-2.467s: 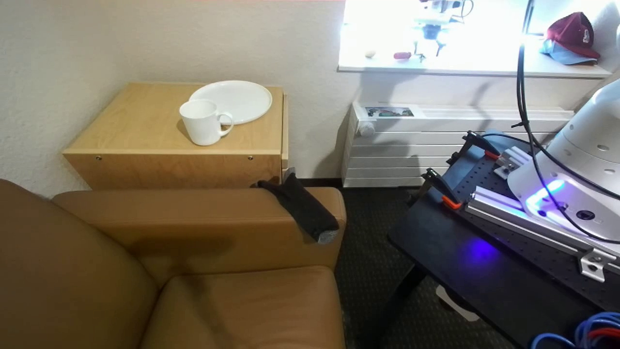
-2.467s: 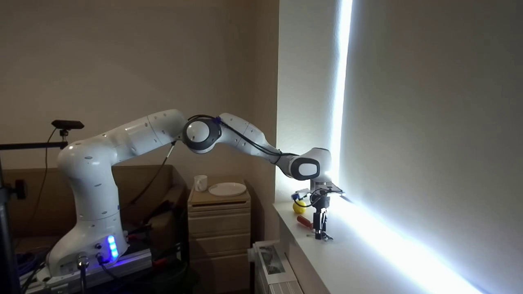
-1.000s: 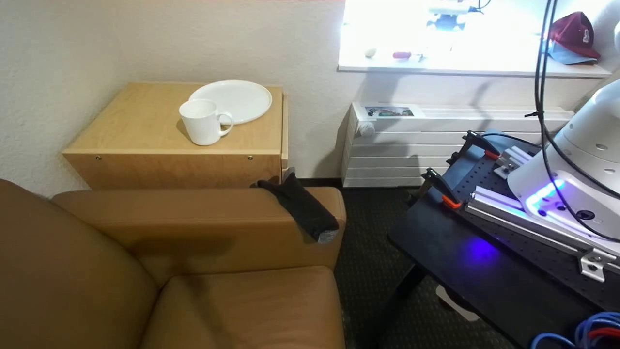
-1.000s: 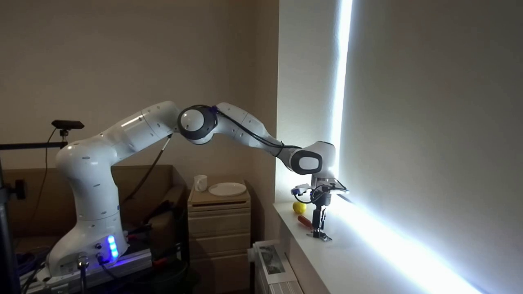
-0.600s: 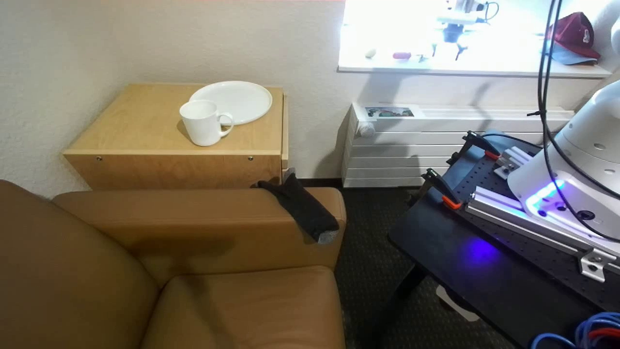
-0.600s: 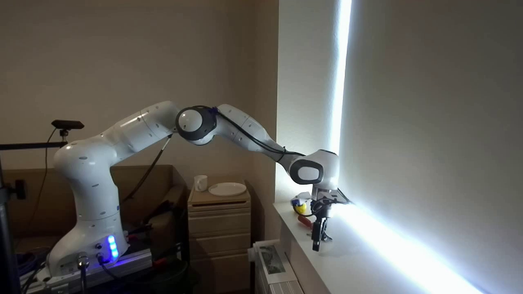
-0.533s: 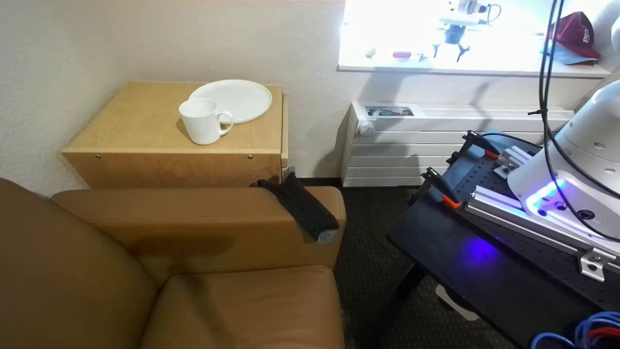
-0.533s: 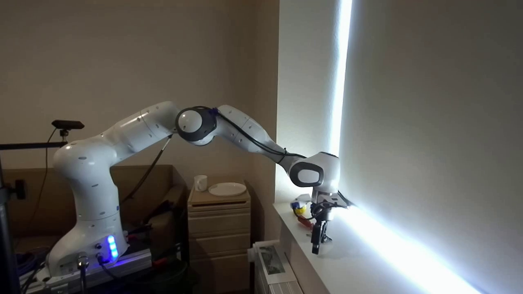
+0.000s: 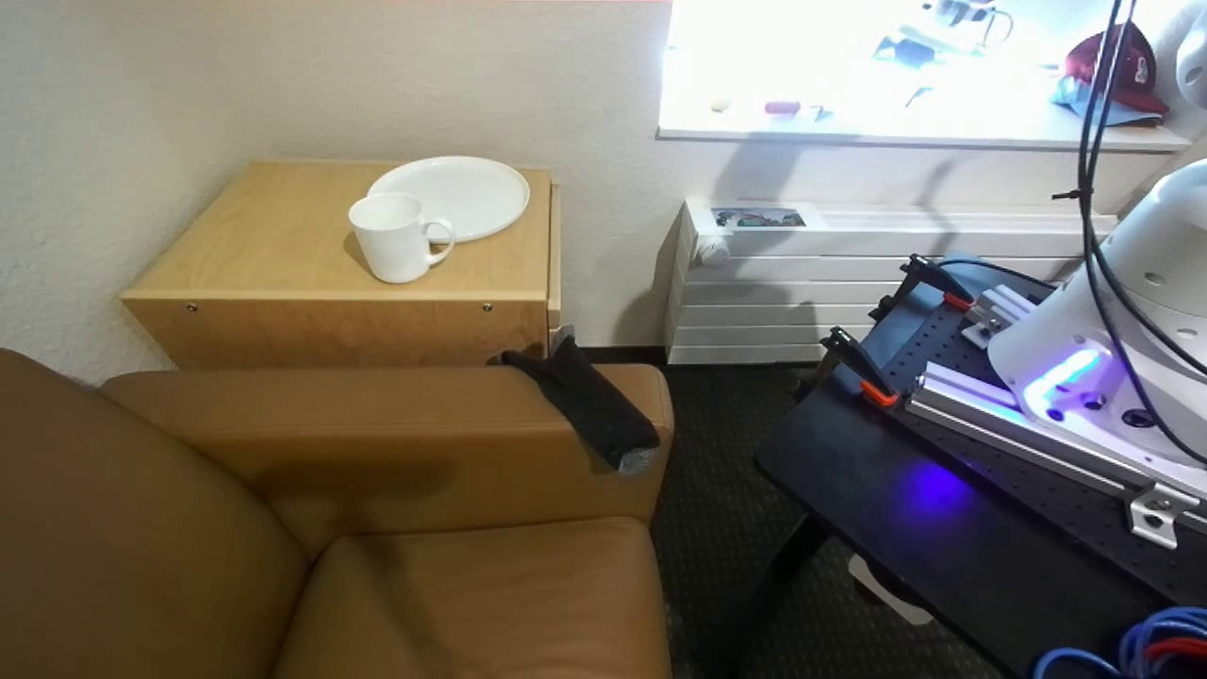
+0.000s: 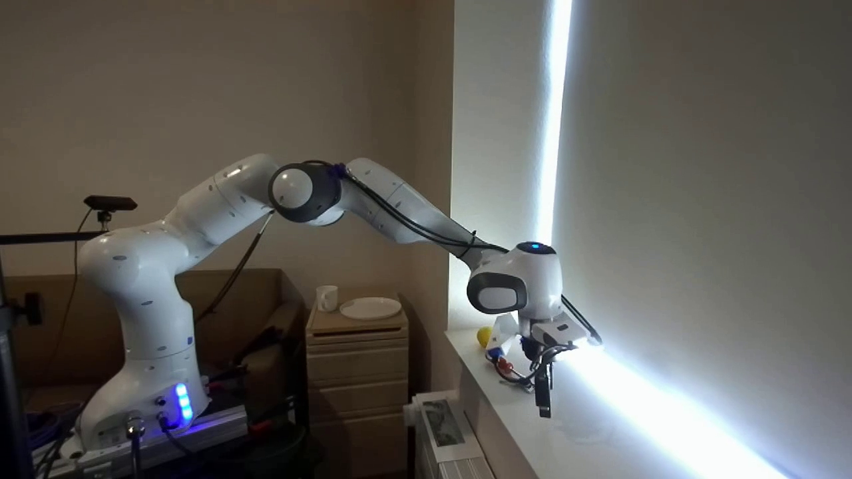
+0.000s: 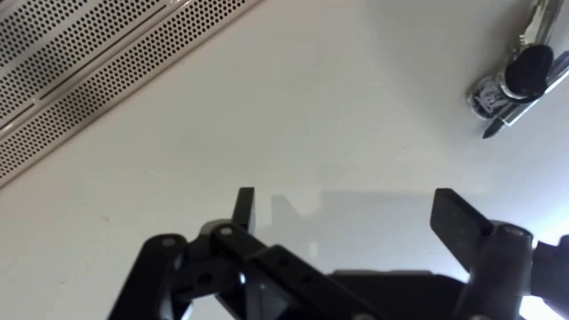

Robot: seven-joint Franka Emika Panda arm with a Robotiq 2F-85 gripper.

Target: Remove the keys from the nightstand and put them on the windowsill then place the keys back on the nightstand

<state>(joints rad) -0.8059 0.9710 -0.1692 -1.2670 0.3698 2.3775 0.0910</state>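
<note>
Pale walls [image 9: 396, 85] back a tan nightstand [image 9: 273, 245] bearing a white mug [image 9: 389, 243] and plate [image 9: 476, 193]. Farther right, the bright windowsill [image 9: 952, 130] carries a small red object [image 9: 783, 107], then the keys [image 9: 820, 113]; past them the hand [image 11: 345, 198] hovers spread wide, left of a maroon cap [image 9: 1134, 83].

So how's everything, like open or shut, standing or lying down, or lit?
End effector, open, holding nothing
Keys, lying on the windowsill
White cup, standing upright
White plate, lying flat
Dark sock, draped over the armchair's arm
Nightstand's lower drawers, look shut
Base light, glowing blue
</note>
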